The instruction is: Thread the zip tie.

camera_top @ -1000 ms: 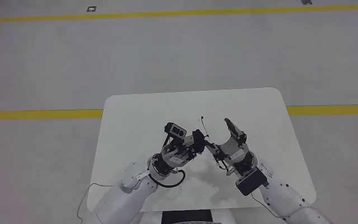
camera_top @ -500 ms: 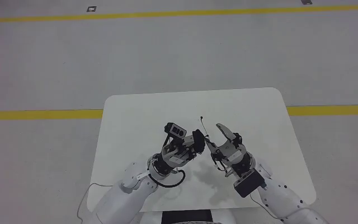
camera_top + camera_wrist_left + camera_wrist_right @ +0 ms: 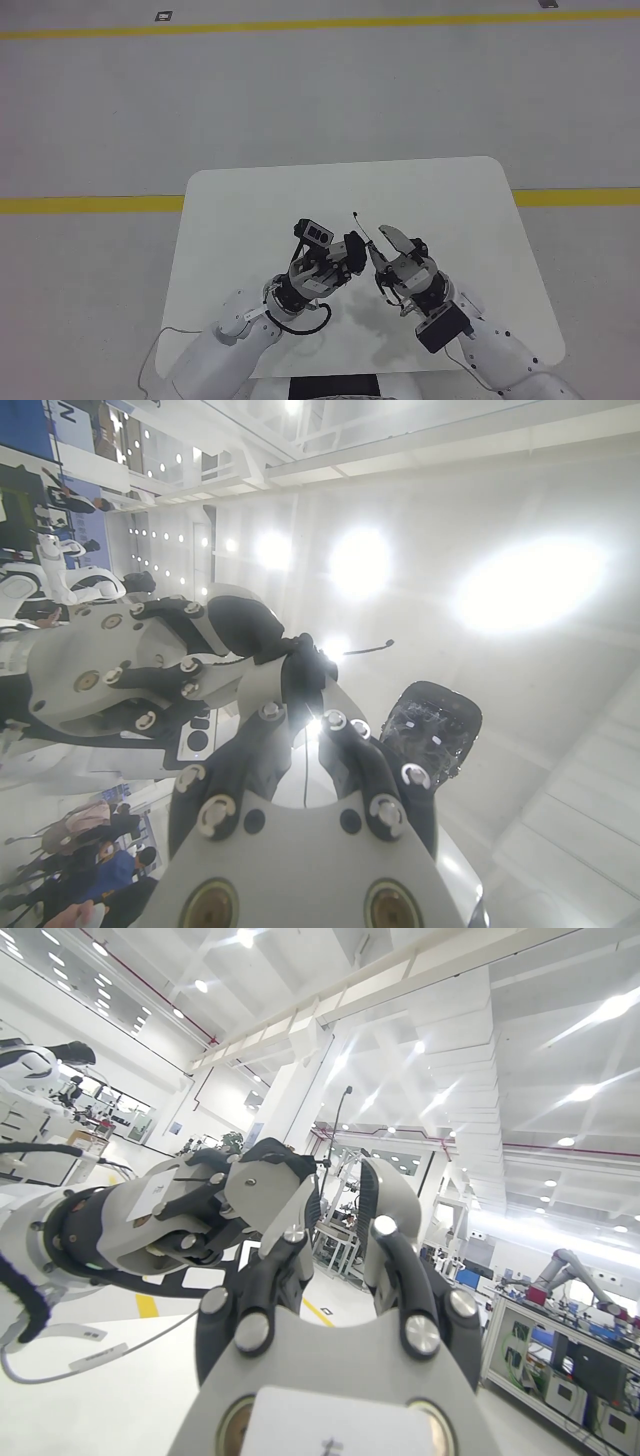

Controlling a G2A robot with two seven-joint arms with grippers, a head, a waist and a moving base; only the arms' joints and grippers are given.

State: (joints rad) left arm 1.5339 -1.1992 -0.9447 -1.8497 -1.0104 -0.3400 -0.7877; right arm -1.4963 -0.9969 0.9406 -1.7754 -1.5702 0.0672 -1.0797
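- White rounded table on a grey floor with yellow lines; from my seat I see both arms meeting above the table's middle, raised off its top.
- I see the zip tie as a thin black strap, held above the table. It rises from between the two grippers, leans slightly, and ends in a small squared head at its free tip.
- My left gripper is closed on the strap's lower part, and a fine length of strap hangs below the pinch in the left wrist view.
- My right gripper sits just beside the left with its jaws a moderate gap apart, gripping nothing. In its wrist view the strap stands in line with that gap.
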